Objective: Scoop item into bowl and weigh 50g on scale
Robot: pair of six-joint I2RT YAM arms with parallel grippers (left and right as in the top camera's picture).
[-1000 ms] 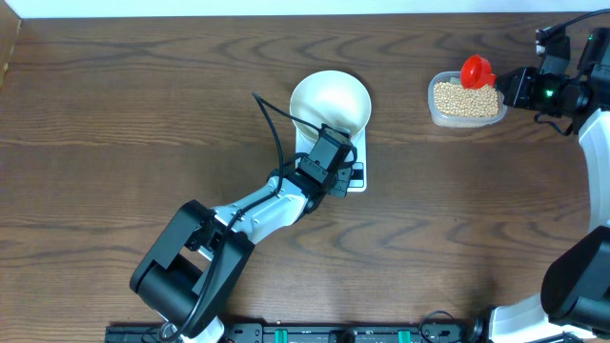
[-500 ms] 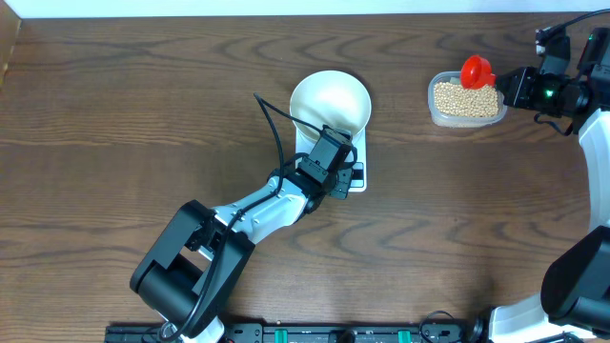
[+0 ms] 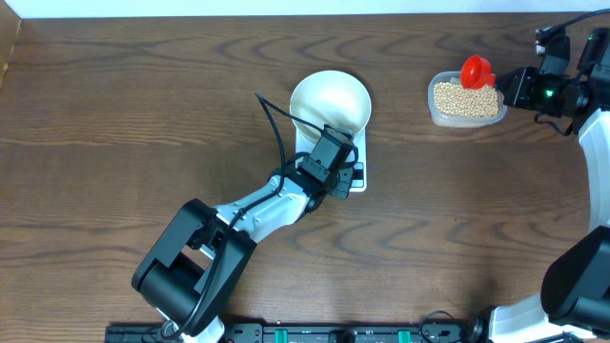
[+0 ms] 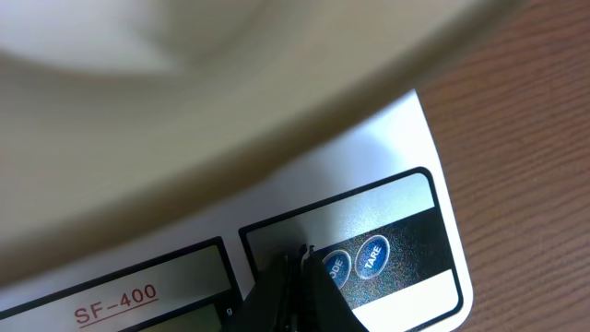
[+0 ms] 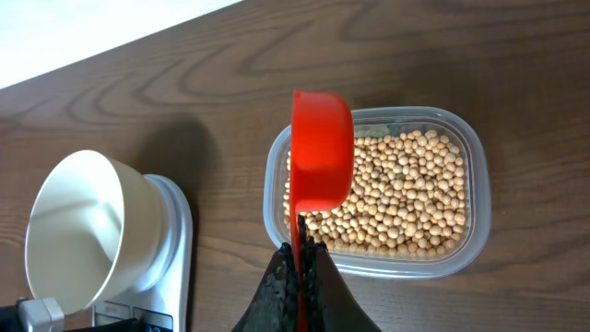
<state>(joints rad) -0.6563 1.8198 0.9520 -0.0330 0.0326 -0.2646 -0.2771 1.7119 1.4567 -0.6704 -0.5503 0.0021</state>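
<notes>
The white bowl [image 3: 330, 100] sits empty on the white scale [image 3: 360, 149]. My left gripper [image 3: 335, 160] is shut with nothing in it, its tip [image 4: 297, 254] down at the scale's front panel, right beside the MODE button [image 4: 336, 267] and close to the TARE button [image 4: 372, 255]. My right gripper [image 5: 302, 251] is shut on the thin handle of a red scoop [image 5: 323, 148], held over the left end of a clear tub [image 5: 472, 152] filled with tan beans [image 5: 406, 194]. From the right wrist I see only the scoop's outer side. From above, the scoop [image 3: 476, 70] hangs over the beans [image 3: 465, 99].
The left arm's cable [image 3: 276, 129] loops beside the bowl. The table's back edge meets a white wall [image 3: 286, 6]. The right arm's body [image 3: 596, 171] runs along the right edge. The scale's display [image 4: 120, 277] lies left of the left fingertips.
</notes>
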